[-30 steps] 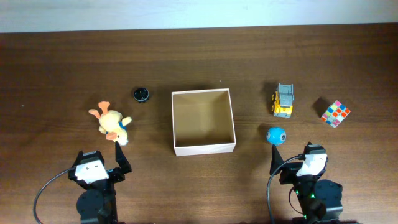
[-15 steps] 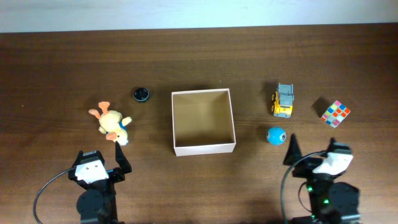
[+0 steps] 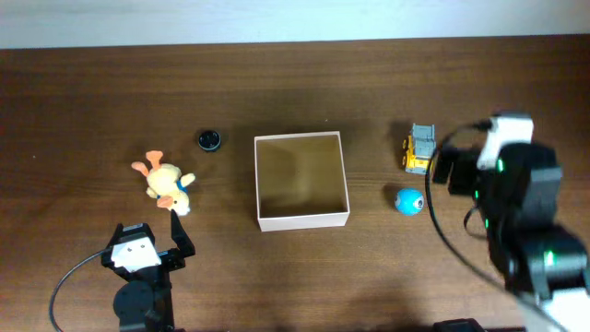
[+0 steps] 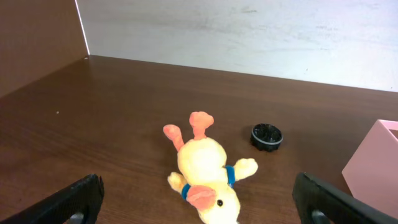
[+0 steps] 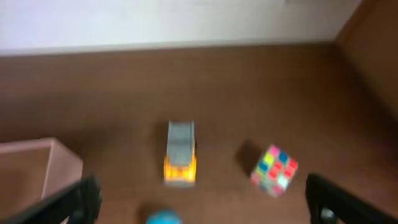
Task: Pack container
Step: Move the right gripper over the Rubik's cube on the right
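Both jaws stood wide open; I'd centre the right ones over the truck (image 5: 180, 152) beside the box (image 3: 304, 220) before closing.

My tabletop (image 3: 92, 101) is dark brown wood. The box (image 3: 304, 220) sits at its middle. Left of it lie a plush duck (image 3: 164, 182) and, farther back, a small black cap (image 3: 210, 139). On the right, a yellow-grey truck (image 3: 420, 149) stands behind a blue ball (image 3: 408, 200), with a colour cube (image 5: 274, 170) beside the truck.
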Controlling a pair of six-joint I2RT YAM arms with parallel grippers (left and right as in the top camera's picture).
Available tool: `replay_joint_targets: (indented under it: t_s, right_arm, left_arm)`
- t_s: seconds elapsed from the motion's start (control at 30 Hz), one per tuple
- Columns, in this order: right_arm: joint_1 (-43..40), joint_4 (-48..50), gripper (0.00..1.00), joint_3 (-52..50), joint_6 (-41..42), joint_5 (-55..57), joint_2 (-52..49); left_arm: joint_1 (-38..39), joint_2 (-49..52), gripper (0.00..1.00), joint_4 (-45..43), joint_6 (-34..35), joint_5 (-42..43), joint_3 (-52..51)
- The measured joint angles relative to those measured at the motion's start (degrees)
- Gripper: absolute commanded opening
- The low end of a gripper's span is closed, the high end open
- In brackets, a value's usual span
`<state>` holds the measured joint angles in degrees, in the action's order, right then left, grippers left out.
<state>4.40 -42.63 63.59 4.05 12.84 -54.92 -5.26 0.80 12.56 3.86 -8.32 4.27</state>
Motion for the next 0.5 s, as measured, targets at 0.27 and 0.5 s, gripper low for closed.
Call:
replay_joint_targets:
  t_s: [0.27,0.5]
  right_arm:
    - [0.0,-7.98,0.99,11.39,-0.26,-9.31,-16.02]
    - [-0.11,-5.88,0.99,11.43,2.23,-19.63,-23.56]
  left_arm:
    - [0.0,0.0,0.99,-0.02,0.0,0.0,0.0]
    - [0.0,0.0,0.99,-0.02,0.0,0.0,0.0]
